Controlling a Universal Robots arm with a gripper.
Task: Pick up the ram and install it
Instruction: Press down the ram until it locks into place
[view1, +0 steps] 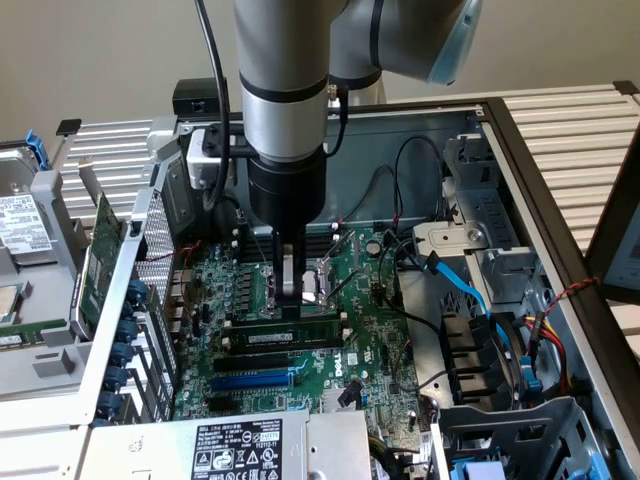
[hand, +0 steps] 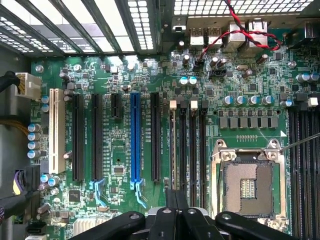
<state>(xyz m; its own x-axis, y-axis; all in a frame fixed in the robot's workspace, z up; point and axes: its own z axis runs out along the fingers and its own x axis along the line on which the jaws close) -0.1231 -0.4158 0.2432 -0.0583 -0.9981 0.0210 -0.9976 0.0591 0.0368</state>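
Observation:
The ram (view1: 290, 330) is a long green stick with black chips. It stands on edge in a black memory slot of the motherboard (view1: 370, 340), inside the open computer case. My gripper (view1: 288, 303) hangs straight down over the stick's middle, shut, with its tips still above the stick's upper edge and nothing between them. In the wrist view the ram (hand: 173, 145) shows edge-on as a thin pale line in the slot beside the other memory slots. The black fingers (hand: 170, 212) meet over its near end.
The CPU socket (view1: 318, 280) (hand: 248, 182) lies just beyond the memory slots. A blue expansion slot (view1: 255, 380) (hand: 135, 137) sits nearby. A wider green card (view1: 97, 260) leans at the exterior view's left. Blue cables (view1: 470, 290) and the power supply (view1: 235, 448) crowd the case.

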